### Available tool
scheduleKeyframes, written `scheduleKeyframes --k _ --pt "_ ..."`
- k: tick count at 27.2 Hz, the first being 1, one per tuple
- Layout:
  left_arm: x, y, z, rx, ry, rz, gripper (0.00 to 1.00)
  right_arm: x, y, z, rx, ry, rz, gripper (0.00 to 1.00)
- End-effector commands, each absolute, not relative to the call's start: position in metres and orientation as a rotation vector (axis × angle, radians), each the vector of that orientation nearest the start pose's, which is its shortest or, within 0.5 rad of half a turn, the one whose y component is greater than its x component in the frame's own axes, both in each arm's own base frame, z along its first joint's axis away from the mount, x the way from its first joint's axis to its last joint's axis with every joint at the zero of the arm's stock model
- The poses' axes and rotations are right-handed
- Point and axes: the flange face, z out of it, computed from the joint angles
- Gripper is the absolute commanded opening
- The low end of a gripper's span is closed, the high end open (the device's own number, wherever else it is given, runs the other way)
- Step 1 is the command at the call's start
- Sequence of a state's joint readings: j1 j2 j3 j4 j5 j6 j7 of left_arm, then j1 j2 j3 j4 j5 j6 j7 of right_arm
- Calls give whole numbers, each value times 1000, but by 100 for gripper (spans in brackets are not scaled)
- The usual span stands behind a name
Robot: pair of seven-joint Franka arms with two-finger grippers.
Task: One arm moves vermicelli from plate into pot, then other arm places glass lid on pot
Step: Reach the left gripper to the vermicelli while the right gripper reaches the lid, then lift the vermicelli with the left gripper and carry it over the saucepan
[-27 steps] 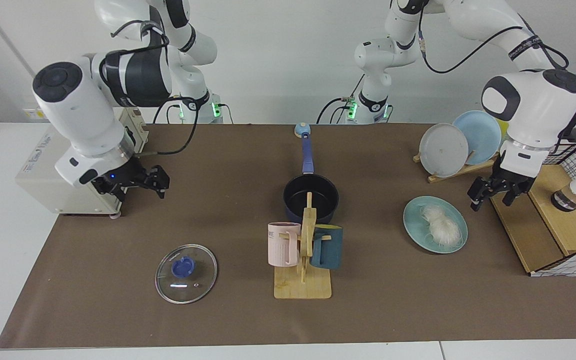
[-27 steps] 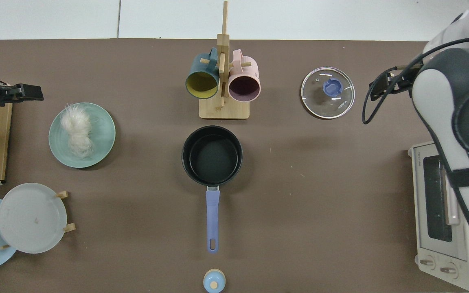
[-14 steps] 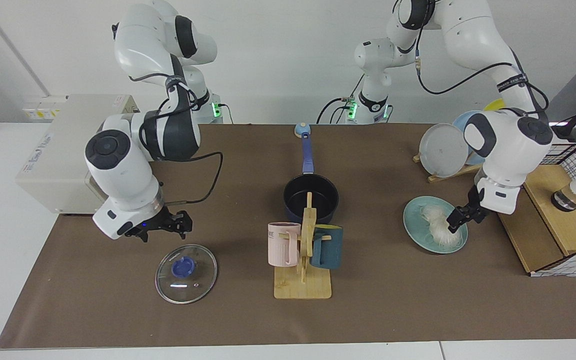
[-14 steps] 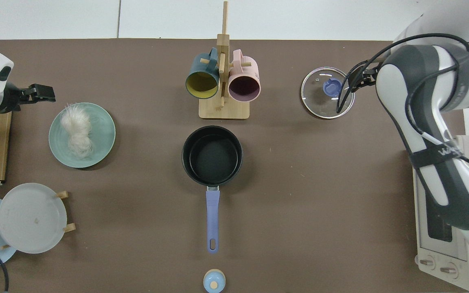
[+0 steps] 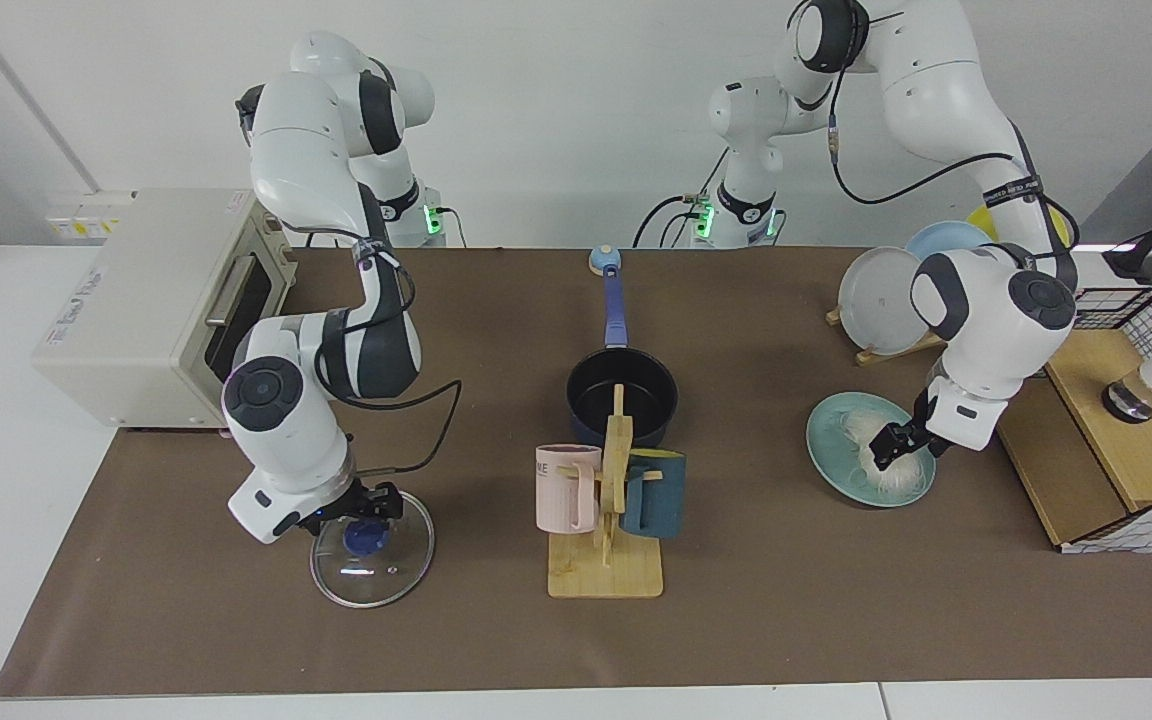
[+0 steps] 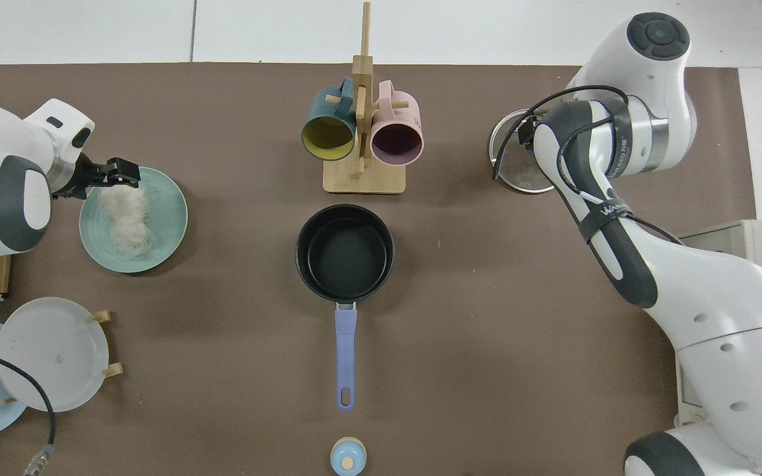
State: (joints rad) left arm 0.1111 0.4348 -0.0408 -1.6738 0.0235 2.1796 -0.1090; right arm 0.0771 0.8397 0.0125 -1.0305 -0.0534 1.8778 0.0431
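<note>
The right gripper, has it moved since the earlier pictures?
Yes. In the facing view the right gripper has come down from beside the toaster oven toward the viewer and now sits over the glass lid, at its blue knob.

Two mugs [image 6: 328, 135], three racked plates [image 6: 50, 354], one pot [image 6: 344, 251], one glass lid [image 5: 372, 550].

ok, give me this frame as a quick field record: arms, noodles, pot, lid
left gripper: down at the vermicelli on the plate; grasp not clear
right gripper: down at the knob of the glass lid; grasp not clear
vermicelli: on the plate, none in the pot
pot: empty, uncovered, mid-table, handle pointing toward the arm bases
glass lid: flat on the table
mug rack: between pot and camera in the facing view
</note>
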Motion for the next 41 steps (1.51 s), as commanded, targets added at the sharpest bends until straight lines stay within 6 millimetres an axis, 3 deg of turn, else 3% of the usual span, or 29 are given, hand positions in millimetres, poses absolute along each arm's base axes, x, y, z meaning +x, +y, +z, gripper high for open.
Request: scheduleKeyframes --k 1,6,10,14,16,19,23,27,31,36,41 --pt "671 54 344 -3112 -228 -111 100 778 74 325 -3191 -84 -66 98" --pt "669 48 327 -3121 -242 -131 97 779 82 320 -3191 -72 -80 98" --pt "669 47 318 -3124 -270 -143 74 780 83 318 -3192 -71 -87 98" --pt "669 48 320 -3124 -280 -95 32 779 82 315 -3195 -68 -78 98" --pt "671 49 327 -3124 -287 -64 1 780 80 315 -3195 -65 -78 98" --pt "672 48 333 -3118 -279 -42 0 779 80 315 -3194 -65 -75 98" --pt "678 44 356 -3111 -280 -19 0 778 80 317 -3193 -63 -70 98" --pt "682 29 388 -3123 -254 -7 0 779 77 320 -3188 -61 -71 98" --pt "672 8 433 -3128 -302 -6 0 779 78 324 -3181 -64 -82 98" --pt "653 -43 470 -3142 -336 34 0 779 78 326 -3181 -64 -87 98" --pt "632 -120 486 -3152 -435 85 0 779 78 331 -3181 -65 -97 98"
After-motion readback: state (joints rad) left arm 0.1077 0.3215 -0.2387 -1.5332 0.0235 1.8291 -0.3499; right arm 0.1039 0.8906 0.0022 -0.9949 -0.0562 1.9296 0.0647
